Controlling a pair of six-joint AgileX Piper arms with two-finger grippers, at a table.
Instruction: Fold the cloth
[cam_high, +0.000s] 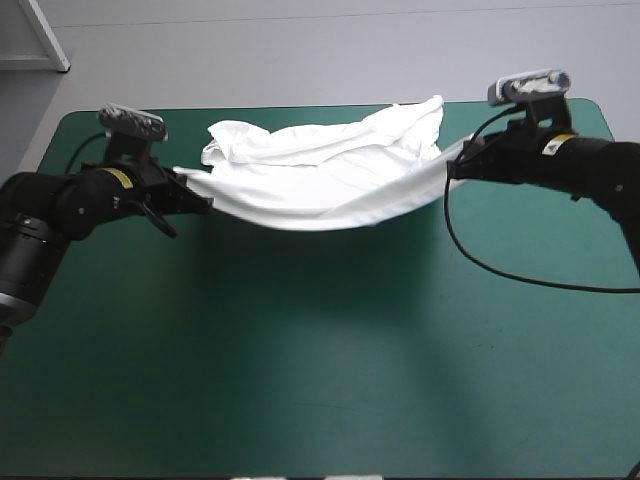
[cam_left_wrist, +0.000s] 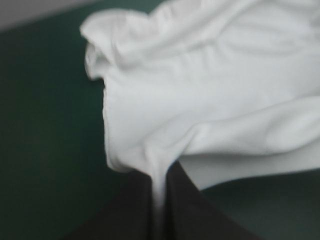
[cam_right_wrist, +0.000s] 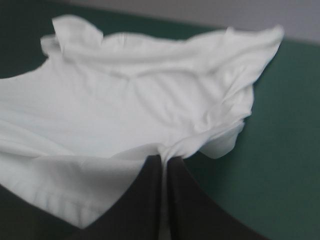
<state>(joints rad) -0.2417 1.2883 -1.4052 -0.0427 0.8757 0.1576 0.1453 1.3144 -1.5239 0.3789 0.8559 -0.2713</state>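
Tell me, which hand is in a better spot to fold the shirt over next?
Probably the right hand, though barely: it sits closer to the bunched far part of the T-shirt. The left hand grips the same lifted edge, so both likely move together.

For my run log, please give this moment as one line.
left claw: shut on T-shirt | right claw: shut on T-shirt | T-shirt: near edge hung between claws, far part bunched
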